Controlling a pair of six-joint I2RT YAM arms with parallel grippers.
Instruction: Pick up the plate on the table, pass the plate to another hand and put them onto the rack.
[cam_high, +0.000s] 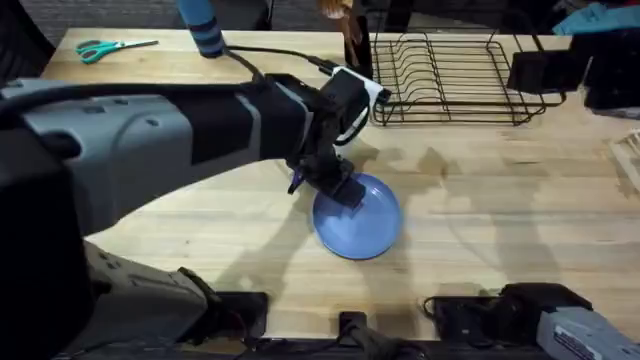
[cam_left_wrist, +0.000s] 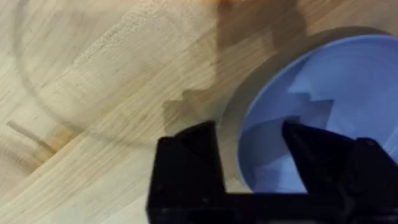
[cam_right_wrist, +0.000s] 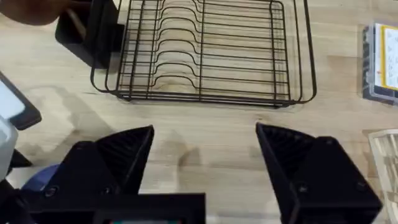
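My counter (cam_high: 480, 200) is pale butcher-block, its plank strips running across under everything. From above, at its far left edge lie teal-handled scissors (cam_high: 112, 47), and just beside them stands a blue cylinder (cam_high: 203, 28). My left arm sweeps in large and dark from the lower left, and my left claw (cam_high: 340, 185) sits at the far-left rim of the blue plate (cam_high: 365, 220), which lies flat near the middle of the counter. My left wrist camera adds what the overhead hides: that claw (cam_left_wrist: 249, 140) is spread open, one finger (cam_left_wrist: 199, 140) over bare wood, the other over the plate (cam_left_wrist: 336, 93), the rim between them, gripping nothing. Farther right, at the back of the counter, the black wire rack (cam_high: 450, 80) stands well apart from the plate, with a dark holder (cam_high: 355, 45) at its left end. My right wrist camera looks at the rack (cam_right_wrist: 205, 53) along its row of slots, and my right claw (cam_right_wrist: 205, 140) is wide open with nothing in it, above bare wood.
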